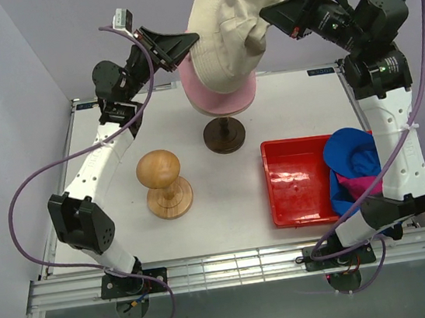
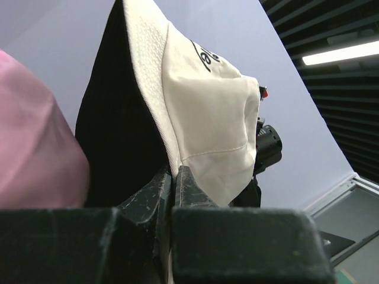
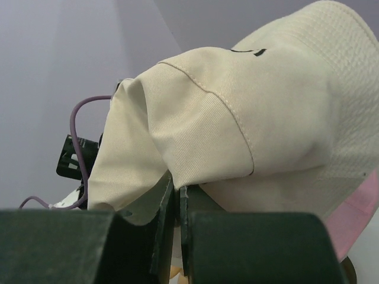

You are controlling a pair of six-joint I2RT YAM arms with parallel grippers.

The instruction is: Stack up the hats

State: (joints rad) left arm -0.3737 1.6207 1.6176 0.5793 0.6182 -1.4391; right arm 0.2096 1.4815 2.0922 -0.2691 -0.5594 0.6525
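Beige bucket hat in both fingers

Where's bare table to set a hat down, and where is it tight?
Free: table between wooden hat block and red tray, in front of the stand base; also behind the tray, right of the stand. Tray's left half is bare. Crowded: tray's right half, holding blue cap and magenta cap; far centre, beige hat over pink hat.

Illegible black lettering on beige bucket hat
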